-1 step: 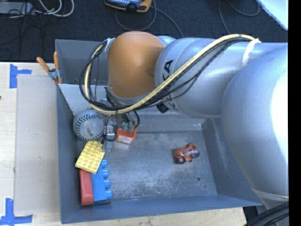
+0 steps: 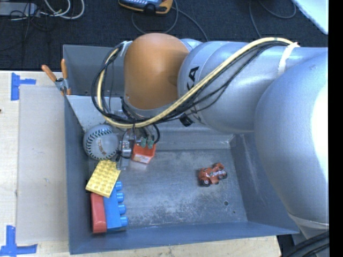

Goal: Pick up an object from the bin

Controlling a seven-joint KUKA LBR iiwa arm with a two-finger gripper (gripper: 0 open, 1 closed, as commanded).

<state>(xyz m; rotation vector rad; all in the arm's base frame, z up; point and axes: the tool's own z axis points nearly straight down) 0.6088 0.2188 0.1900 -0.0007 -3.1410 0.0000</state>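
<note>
Arm (image 2: 300,143) over orange block (image 2: 143,154) (upper left)

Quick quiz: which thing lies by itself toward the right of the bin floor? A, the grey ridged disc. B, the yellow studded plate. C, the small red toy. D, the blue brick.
C: the small red toy lies alone right of centre, while the yellow studded plate, the blue brick and the grey ridged disc crowd the left side of the bin.
</note>
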